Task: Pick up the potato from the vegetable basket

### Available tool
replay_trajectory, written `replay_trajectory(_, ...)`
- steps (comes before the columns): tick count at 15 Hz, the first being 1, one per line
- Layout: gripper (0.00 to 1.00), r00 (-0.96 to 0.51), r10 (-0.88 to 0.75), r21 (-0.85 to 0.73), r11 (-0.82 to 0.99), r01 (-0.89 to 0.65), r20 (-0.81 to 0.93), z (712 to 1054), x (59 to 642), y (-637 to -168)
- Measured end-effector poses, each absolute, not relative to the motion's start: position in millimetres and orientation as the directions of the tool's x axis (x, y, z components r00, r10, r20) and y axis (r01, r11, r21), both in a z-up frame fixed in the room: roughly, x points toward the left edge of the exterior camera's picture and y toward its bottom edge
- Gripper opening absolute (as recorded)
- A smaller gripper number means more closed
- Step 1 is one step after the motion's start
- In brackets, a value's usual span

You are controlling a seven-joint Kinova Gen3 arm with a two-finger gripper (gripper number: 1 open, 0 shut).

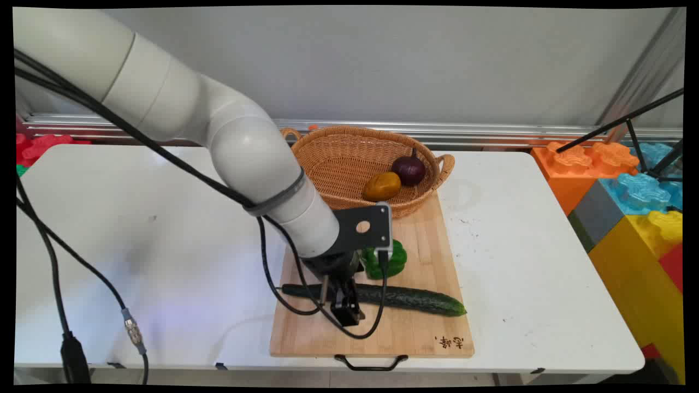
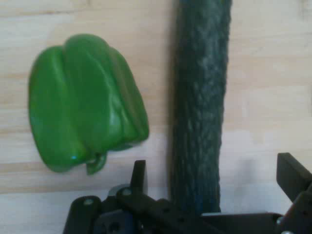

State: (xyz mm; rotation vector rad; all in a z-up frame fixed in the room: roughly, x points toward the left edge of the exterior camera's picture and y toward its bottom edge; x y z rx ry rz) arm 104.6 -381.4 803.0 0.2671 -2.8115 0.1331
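A long dark green cucumber (image 1: 415, 299) lies across the wooden cutting board (image 1: 407, 338). My gripper (image 1: 345, 305) is lowered over the cucumber's left part. In the hand view the gripper (image 2: 214, 178) is open and straddles the cucumber (image 2: 200, 97), one finger on each side with a gap on both sides. A green bell pepper (image 1: 394, 262) lies on the board just behind the cucumber, beside the hand, and shows in the hand view as the bell pepper (image 2: 83, 102) left of the cucumber.
A wicker basket (image 1: 349, 136) stands at the board's far end, holding a purple onion (image 1: 408, 169) and a brownish-yellow potato (image 1: 381, 186). Coloured foam blocks (image 1: 628, 185) are stacked off the table's right edge. Black cables (image 1: 54, 262) hang at the left.
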Motion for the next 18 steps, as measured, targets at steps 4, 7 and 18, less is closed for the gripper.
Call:
replay_trajectory(4,1.00,-0.919,-0.211,-0.049,0.969,-0.240,0.333,818,108,-389)
replay_trajectory(7,1.00,-0.905,-0.251,-0.048,0.958,-0.284,0.344,836,112,-402)
replay_trajectory(18,1.00,-0.777,-0.434,-0.098,0.843,-0.529,0.456,878,165,-537)
